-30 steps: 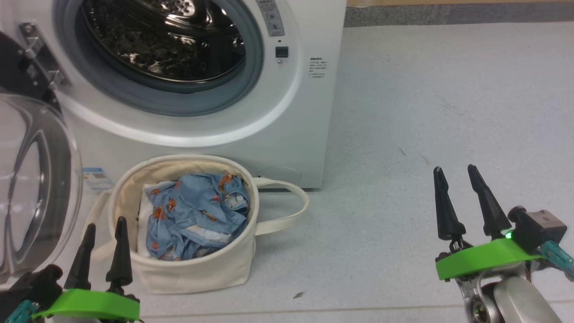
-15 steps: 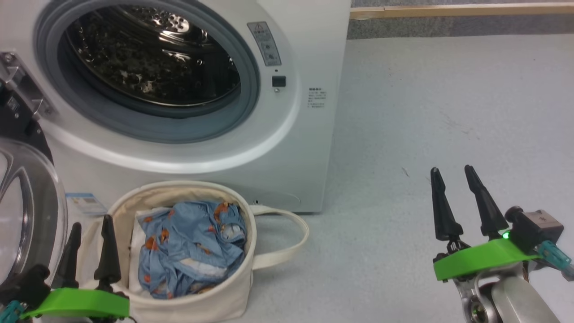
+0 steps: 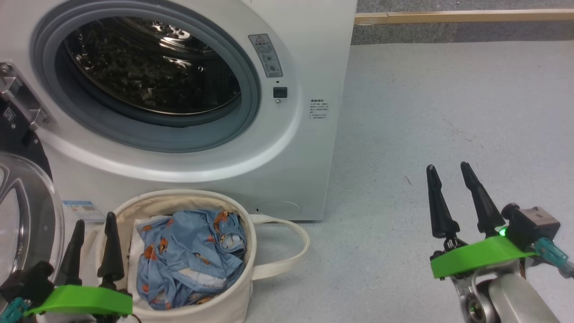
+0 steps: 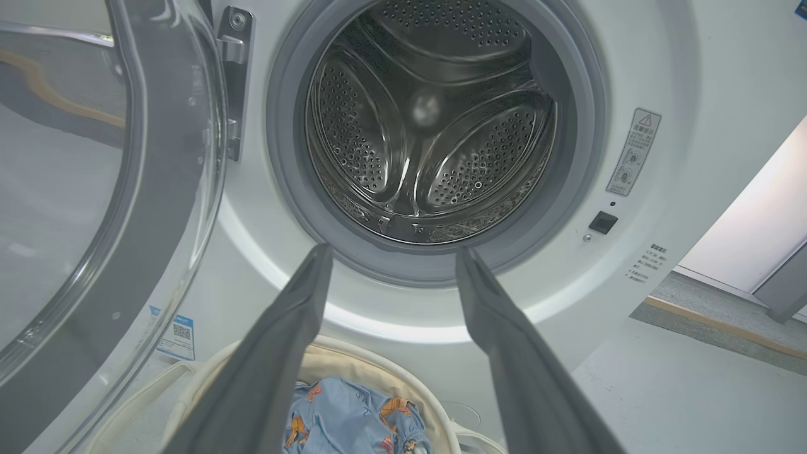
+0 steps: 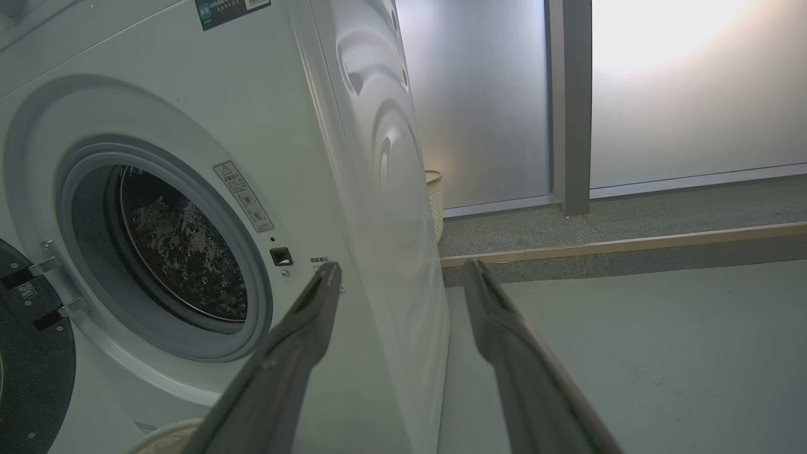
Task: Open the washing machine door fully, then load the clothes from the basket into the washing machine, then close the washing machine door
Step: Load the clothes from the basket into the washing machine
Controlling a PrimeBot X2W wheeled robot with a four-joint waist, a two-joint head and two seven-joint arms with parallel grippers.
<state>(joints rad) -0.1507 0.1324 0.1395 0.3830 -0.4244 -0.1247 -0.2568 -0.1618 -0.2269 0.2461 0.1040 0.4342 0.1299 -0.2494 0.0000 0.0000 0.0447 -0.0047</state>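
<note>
**Background only: floor, trim, glazing**

Pale grey floor (image 3: 448,112) on my right side, matte, with a few dark specks (image 3: 407,180) on it. At its far edge there's a band of darker speckled flooring (image 3: 448,33), and a wooden strip (image 3: 462,17) runs across that band. In my right wrist view, frosted glass panels (image 5: 479,94) stand behind it, split by a grey upright post (image 5: 570,107). Bright glare on the right-hand panel. Pale woven bin (image 5: 434,202) sits at the foot of the left-hand panel, partly hidden.
</note>
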